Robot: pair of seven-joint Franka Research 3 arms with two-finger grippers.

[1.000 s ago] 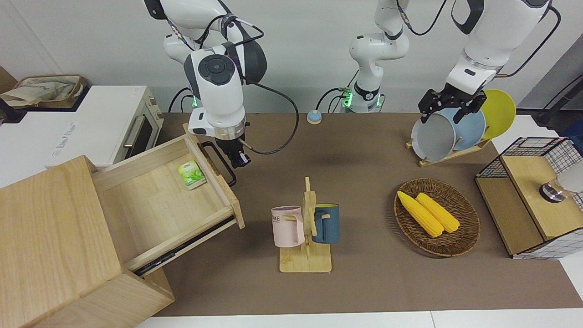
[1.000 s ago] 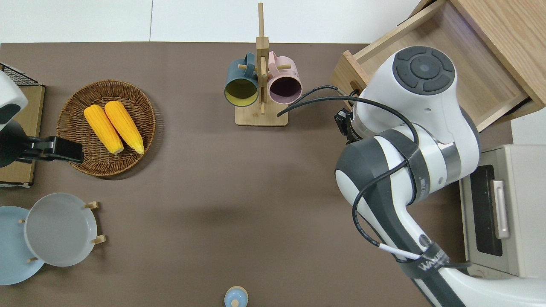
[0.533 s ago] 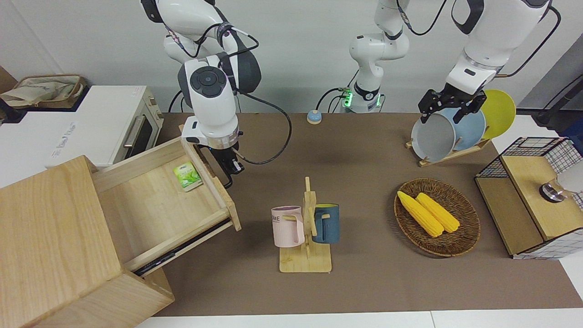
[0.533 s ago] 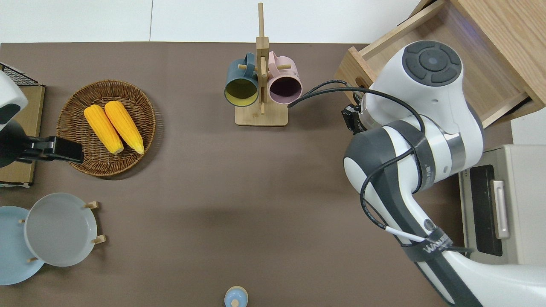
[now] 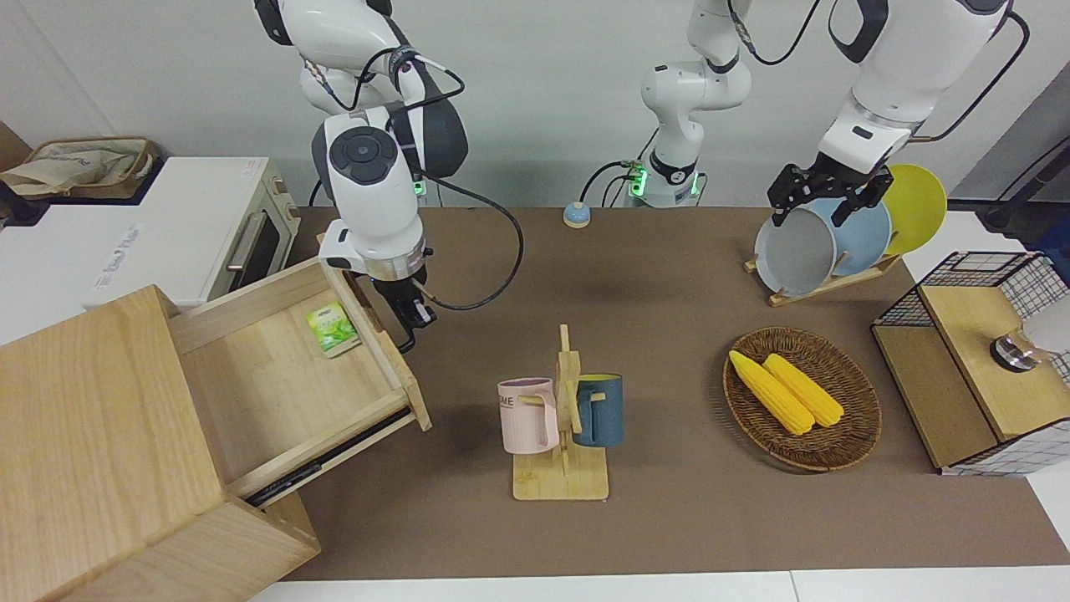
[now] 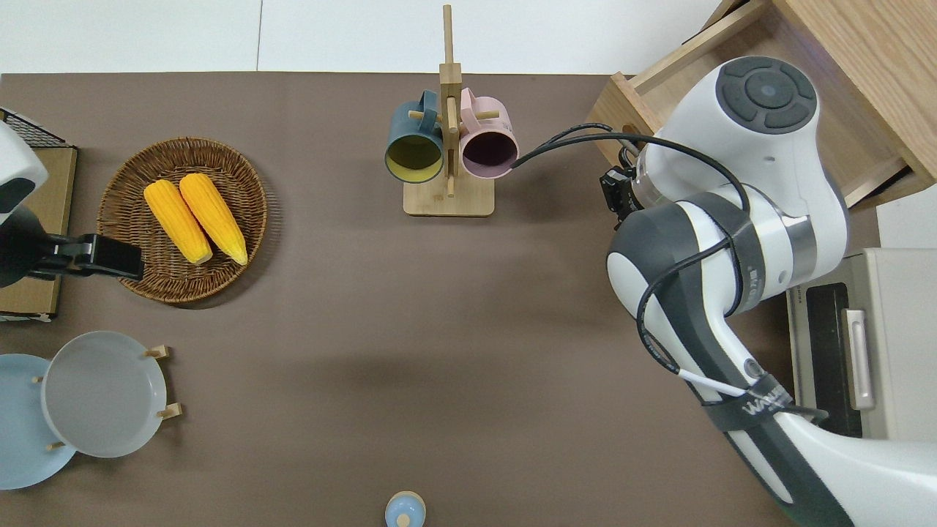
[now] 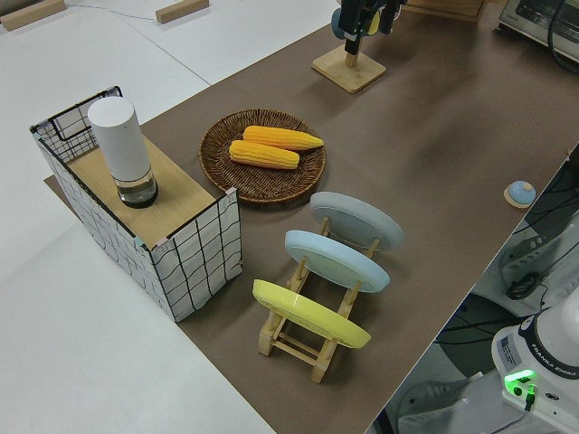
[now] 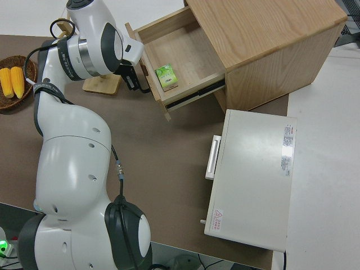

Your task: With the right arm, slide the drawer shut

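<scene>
The pale-wood drawer (image 5: 284, 385) stands partly out of its large box cabinet (image 5: 92, 418), at the right arm's end of the table. A small green packet (image 5: 333, 329) lies inside it. My right gripper (image 5: 415, 316) is low at the drawer's front, against the thin black bar handle (image 5: 409, 344), with its fingers together and nothing between them. In the right side view the gripper (image 8: 133, 80) touches the drawer's front board (image 8: 147, 67). The overhead view hides most of the gripper under the arm; a dark part of it shows by the drawer's corner (image 6: 613, 110). My left arm is parked, its gripper (image 5: 823, 196) open.
A white oven (image 5: 201, 230) stands next to the cabinet, nearer the robots. A wooden mug rack (image 5: 562, 418) with pink and blue mugs stands beside the drawer's front. A basket with corn (image 5: 801, 397), a plate rack (image 5: 823, 242) and a wire-mesh box (image 5: 978, 368) sit toward the left arm's end.
The drawer has slid further into the cabinet. My right gripper has moved with its front toward the cabinet. The left arm has not moved.
</scene>
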